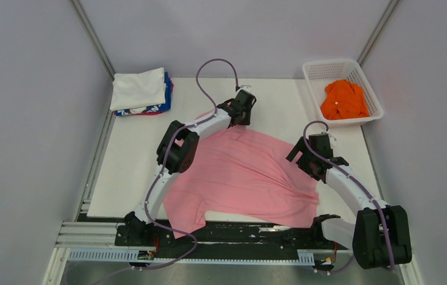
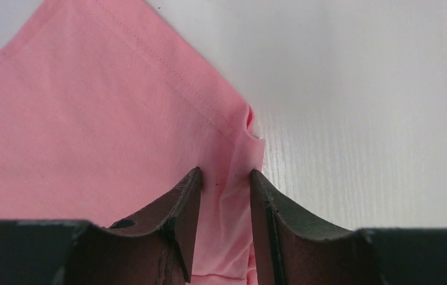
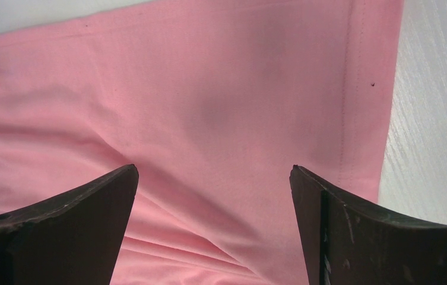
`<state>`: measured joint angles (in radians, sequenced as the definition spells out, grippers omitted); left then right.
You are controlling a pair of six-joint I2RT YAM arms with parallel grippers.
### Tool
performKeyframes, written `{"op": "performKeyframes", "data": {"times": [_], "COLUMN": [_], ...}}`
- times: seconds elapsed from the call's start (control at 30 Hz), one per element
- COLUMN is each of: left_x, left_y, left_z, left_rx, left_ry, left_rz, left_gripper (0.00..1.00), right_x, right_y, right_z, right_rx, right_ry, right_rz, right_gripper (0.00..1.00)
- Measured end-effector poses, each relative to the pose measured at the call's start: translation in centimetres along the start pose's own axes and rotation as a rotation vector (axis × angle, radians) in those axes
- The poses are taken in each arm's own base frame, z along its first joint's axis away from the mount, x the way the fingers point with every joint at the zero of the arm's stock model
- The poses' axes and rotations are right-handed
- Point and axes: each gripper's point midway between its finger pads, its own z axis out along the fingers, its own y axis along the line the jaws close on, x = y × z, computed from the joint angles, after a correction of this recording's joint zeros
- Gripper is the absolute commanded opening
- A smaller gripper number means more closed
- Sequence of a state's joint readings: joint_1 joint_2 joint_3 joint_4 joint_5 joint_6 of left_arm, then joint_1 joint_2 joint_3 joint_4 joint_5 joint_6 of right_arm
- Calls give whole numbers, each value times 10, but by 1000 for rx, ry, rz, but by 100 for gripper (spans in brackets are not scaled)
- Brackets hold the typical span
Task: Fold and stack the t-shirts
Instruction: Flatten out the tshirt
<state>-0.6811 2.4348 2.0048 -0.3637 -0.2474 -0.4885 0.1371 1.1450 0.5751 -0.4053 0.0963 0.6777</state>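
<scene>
The light pink t-shirt point(image 1: 244, 172) lies spread over the middle of the white table, its near edge hanging over the front rail. My left gripper point(image 1: 243, 110) is at the shirt's far corner. In the left wrist view point(image 2: 225, 173) its jaws stand a narrow gap apart, straddling a raised fold of pink cloth point(image 2: 227, 202) at the shirt's edge. My right gripper point(image 1: 311, 155) is over the shirt's right side, wide open and empty above flat cloth point(image 3: 221, 119) near a stitched hem. Folded white and blue/red shirts point(image 1: 140, 90) are stacked far left. An orange shirt point(image 1: 344, 100) lies in the basket.
The white mesh basket point(image 1: 314, 70) stands at the far right corner. Grey walls close in on both sides and behind. The table point(image 1: 132, 160) shows bare white board left of the pink shirt and between the stack and the basket.
</scene>
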Motion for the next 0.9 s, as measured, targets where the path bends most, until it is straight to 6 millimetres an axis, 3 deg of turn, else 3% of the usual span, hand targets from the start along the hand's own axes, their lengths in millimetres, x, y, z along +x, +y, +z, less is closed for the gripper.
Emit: {"op": "performKeyframes", "data": {"times": [0.17, 0.47, 0.53, 0.57, 0.63, 0.8, 0.9], "left_x": [0, -4, -3, -2, -2, -3, -10], "left_y": [-12, -35, -36, -36, -35, -30, -22], "left_z": [2, 9, 8, 8, 8, 2, -11], "left_rx": [17, 41, 40, 38, 35, 25, 29], "left_ry": [-7, -25, -19, -16, -17, -3, 1], "left_rz": [29, 83, 97, 103, 114, 135, 129], "left_gripper": [46, 71, 82, 94, 99, 100, 100], "right_x": [0, 2, 1, 1, 0, -4, -7], "right_y": [0, -1, -1, -1, 0, 3, 6], "right_z": [0, 0, 0, 0, -2, -6, -9], "right_rx": [0, 2, 0, -1, -6, -25, -37], "right_ry": [1, 3, 1, 0, -6, -24, -35], "right_rz": [-1, -4, -4, -4, -6, -7, -6], "right_gripper": [100, 100, 100, 100, 100, 100, 100]}}
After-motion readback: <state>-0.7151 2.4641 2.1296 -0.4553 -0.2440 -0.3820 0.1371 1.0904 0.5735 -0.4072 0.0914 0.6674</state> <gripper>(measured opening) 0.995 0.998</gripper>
